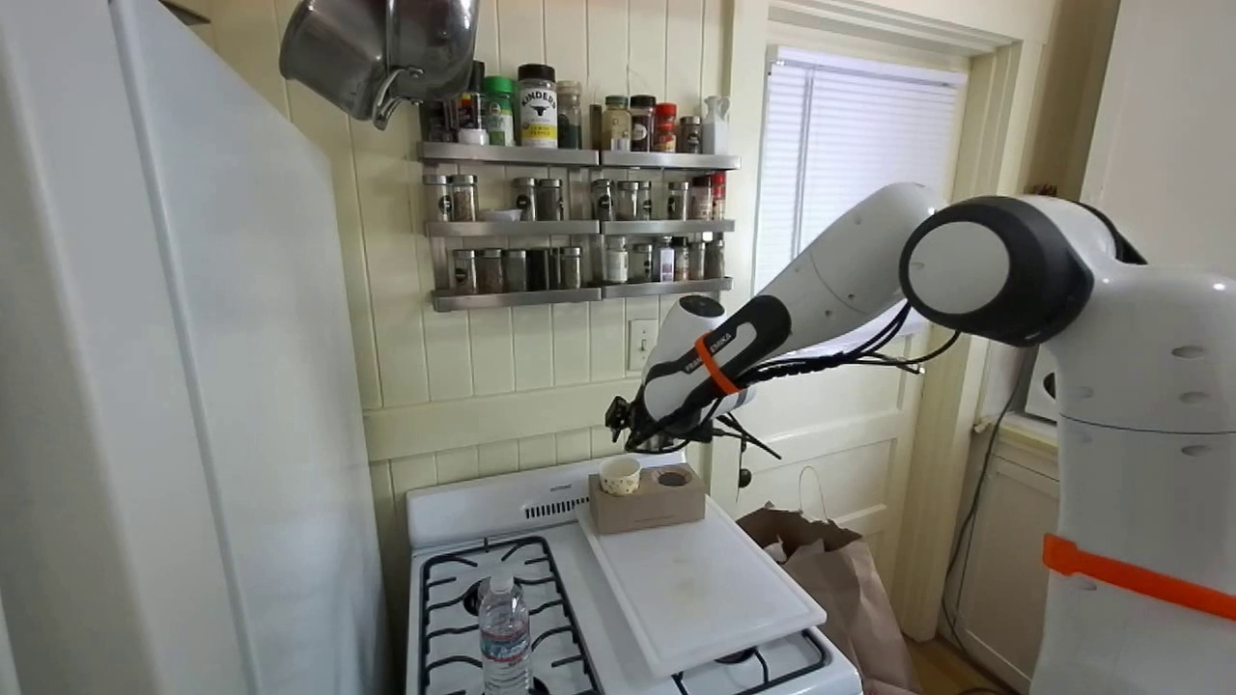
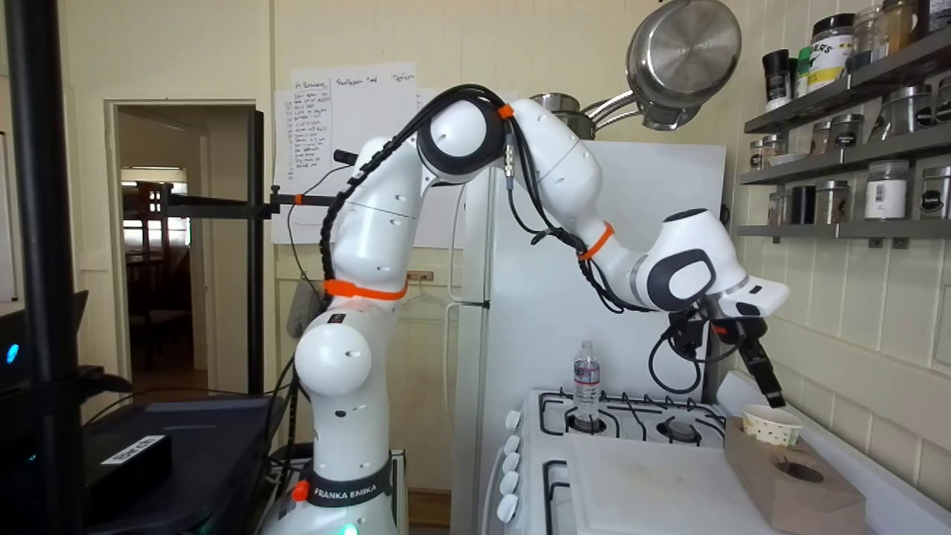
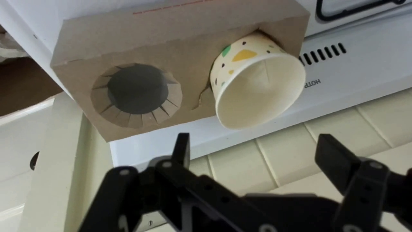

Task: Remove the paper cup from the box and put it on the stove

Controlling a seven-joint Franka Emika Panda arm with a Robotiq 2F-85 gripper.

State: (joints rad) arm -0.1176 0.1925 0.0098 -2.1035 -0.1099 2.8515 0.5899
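1. Nearest the wrist camera, the gripper (image 3: 256, 149) shows its black jaws spread wide, a broad gap between the two fingertips (image 3: 334, 159).

2. Beyond them in that view, apart from both, sits the paper cup (image 3: 260, 90), pale with green, yellow and dark marks. Its mouth faces upward and its lower part is sunk in a round hole in the top of the box (image 3: 193, 24). In an exterior view the gripper hangs tilted, close to the cup's rim.

3. Brown cardboard, the box holds the cup toward one end. Toward the other is a second round hole (image 3: 138, 88), dark inside and ringed by slit, folded-in flaps.

4. Just behind the box rises the white back panel (image 1: 463, 512) of the stove (image 1: 591, 584), with vent slots and printed lettering. In front of it stretches a flat white board (image 1: 715, 589), lying over part of the black burner grates (image 3: 346, 13); the box stands at the board's back end.

5. On the uncovered grates a clear water bottle (image 1: 505, 632) stands upright, capped and labelled.

6. White, banded in orange, the arm (image 1: 850, 265) reaches over the stove in both exterior views.

7. Farther out, metal shelves (image 1: 512, 230) on the wall (image 1: 502, 347) bear spice jars (image 1: 538, 106); a brown paper bag (image 1: 830, 589) stands beside the stove, near the door (image 1: 850, 473); a white refrigerator (image 2: 531, 327) stands on the opposite side, with metal pots (image 2: 683, 59) near its top.
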